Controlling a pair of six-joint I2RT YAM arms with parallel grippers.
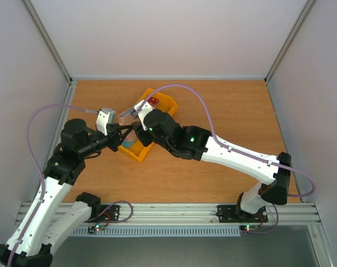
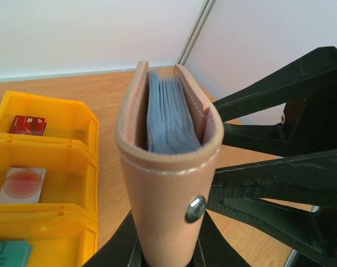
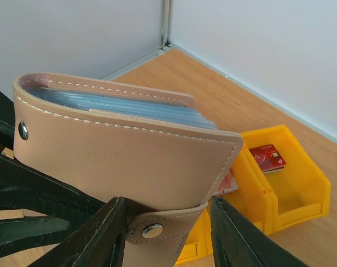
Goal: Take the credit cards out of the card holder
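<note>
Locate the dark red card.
Top view: the dark red card lies in the far end compartment of the yellow tray, slightly left of table centre. The blotched card sits in the next compartment.

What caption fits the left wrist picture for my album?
Left fingers grip the folded card holder; beside it, a yellow tray holds three credit cards, one per compartment.

We count one card holder [image 3: 129,156] and three cards: one dark red card [image 2: 28,124], one white card with a red blotch [image 2: 22,184] and one teal card [image 2: 9,253]. One yellow tray [image 2: 51,139] has three compartments, with one card in each. Two arms carry two tools, the left tool [image 2: 165,239] and the right tool [image 3: 167,203], over one desk [image 1: 240,111].
</note>
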